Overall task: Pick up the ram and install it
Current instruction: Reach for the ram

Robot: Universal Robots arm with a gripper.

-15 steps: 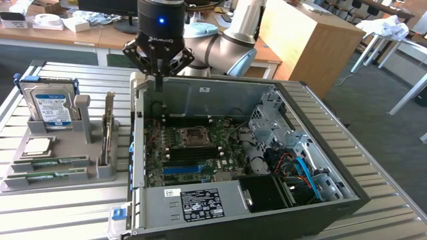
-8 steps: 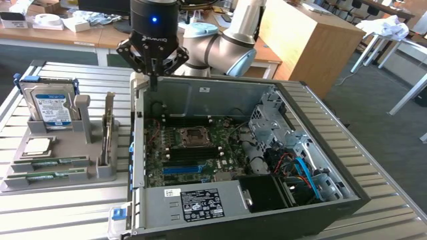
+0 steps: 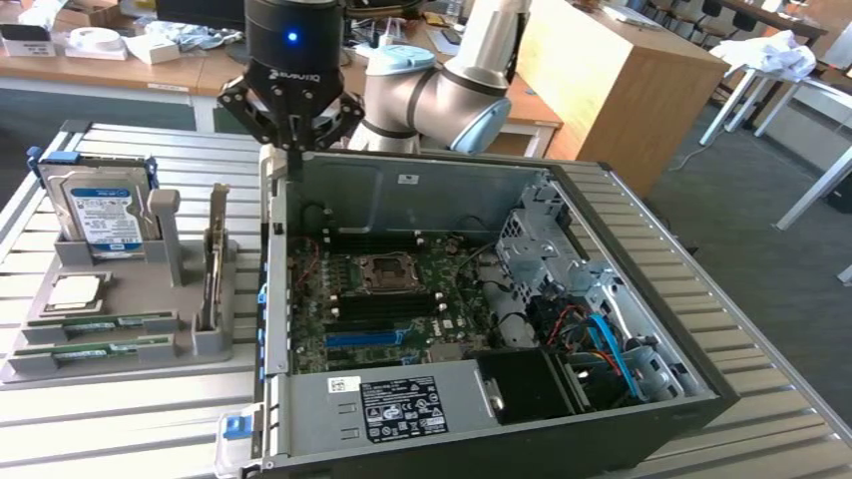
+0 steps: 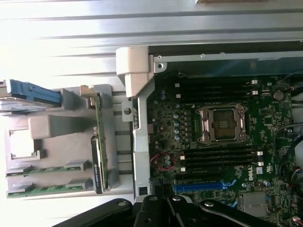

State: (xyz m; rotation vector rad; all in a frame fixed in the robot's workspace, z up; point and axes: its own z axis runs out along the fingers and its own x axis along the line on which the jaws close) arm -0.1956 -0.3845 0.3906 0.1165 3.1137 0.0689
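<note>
nothing of the task is done yet. the end effector [image 3: 291, 146], fingers together and empty, hangs over the open computer case [image 3: 399, 190]. the ram [image 3: 104, 324] lies beside a 2nd stick [image 3: 96, 351] in the grey holder [image 3: 80, 372], well apart; the memory slots [image 3: 379, 307] look unfilled.

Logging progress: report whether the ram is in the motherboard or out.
Out: two ram sticks lie flat in the grey tray beside the case.

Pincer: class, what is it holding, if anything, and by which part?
Nothing. The pincer is shut and empty above the case edge; the ram sticks lie in the tray.
</note>
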